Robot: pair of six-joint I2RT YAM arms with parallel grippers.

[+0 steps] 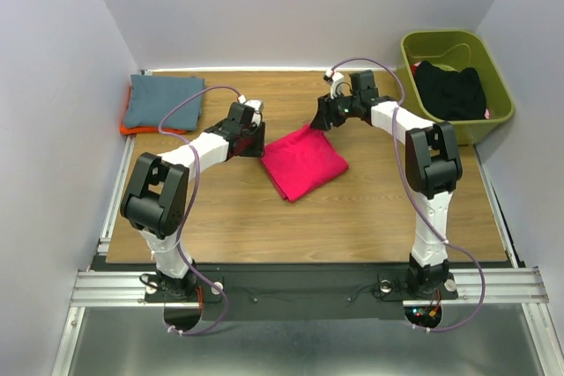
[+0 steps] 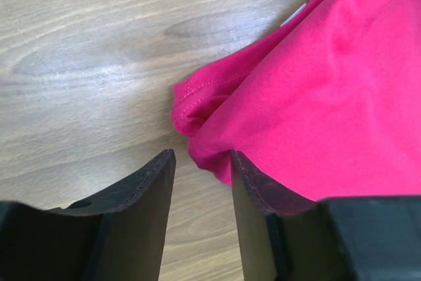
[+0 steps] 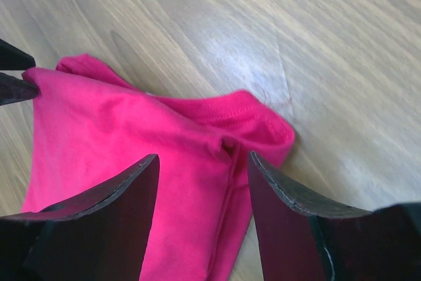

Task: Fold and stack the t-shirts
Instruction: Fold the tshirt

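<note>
- The folded pink t-shirt (image 1: 304,162) lies mid-bench (image 1: 220,217), probably awaiting another fold.
- The left end effector (image 2: 200,159) and right end effector (image 3: 204,159), fingers apart and holding nothing, sit at its far corners, seemingly poised to pinch.
- The blue-grey t-shirt (image 1: 163,99) tops the orange t-shirt (image 1: 129,129) at the far-left corner, forming the stack.
- The black garment (image 1: 451,90) waits in the green bin (image 1: 498,99) at the far-right corner.

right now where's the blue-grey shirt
In the top view the blue-grey shirt lies folded on the orange shirt at the far-left corner of the table.

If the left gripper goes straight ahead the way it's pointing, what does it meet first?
Most likely the folded corner of the pink t-shirt, lying just beyond the open left gripper; how close is hard to judge.
</note>
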